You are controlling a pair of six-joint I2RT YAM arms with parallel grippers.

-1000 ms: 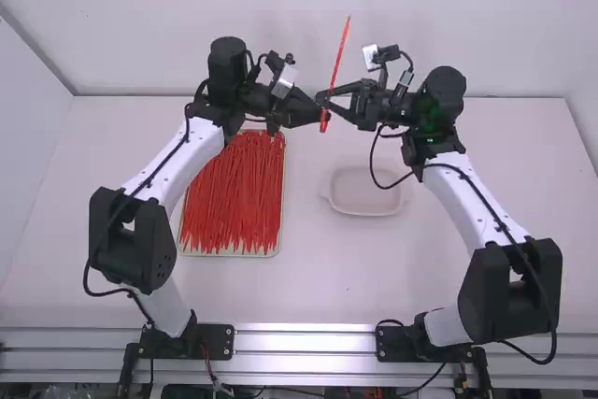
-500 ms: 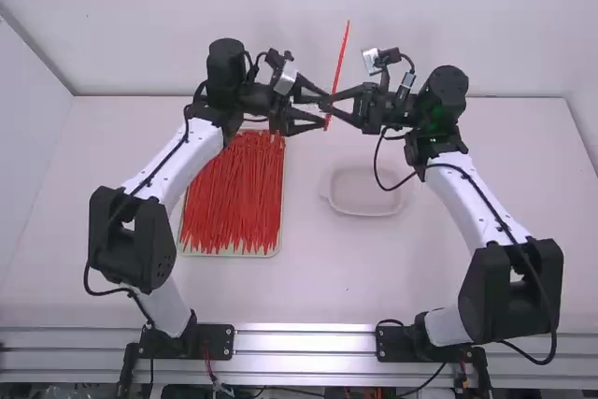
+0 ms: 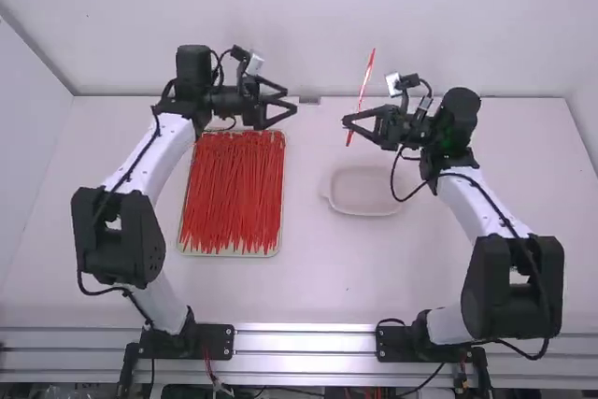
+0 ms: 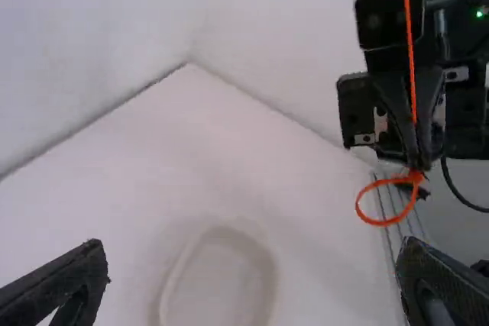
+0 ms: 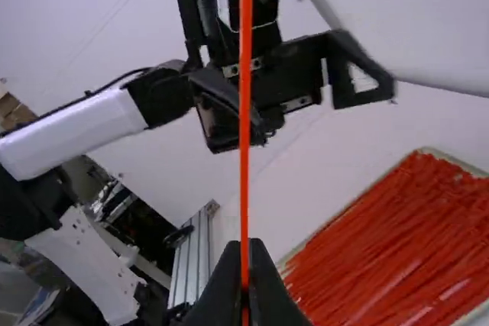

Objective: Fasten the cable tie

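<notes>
Cable tie (image 3: 363, 91) pinched upright in right gripper (image 3: 348, 125); left wrist view adds its looped lower end. Left gripper (image 3: 285, 110) spread wide, empty, near far end of tray (image 3: 229, 254).

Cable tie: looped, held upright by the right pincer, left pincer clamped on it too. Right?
No. The left pincer is open and apart from the cable tie, as the high view shows. The rest holds: looped, held upright by the right pincer.

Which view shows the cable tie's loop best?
Left wrist view: the cable tie shows its closed loop face-on, just below the right hand. The high view reduces the loop to a red speck at that hand; the right wrist view gives the straight tail.
</notes>
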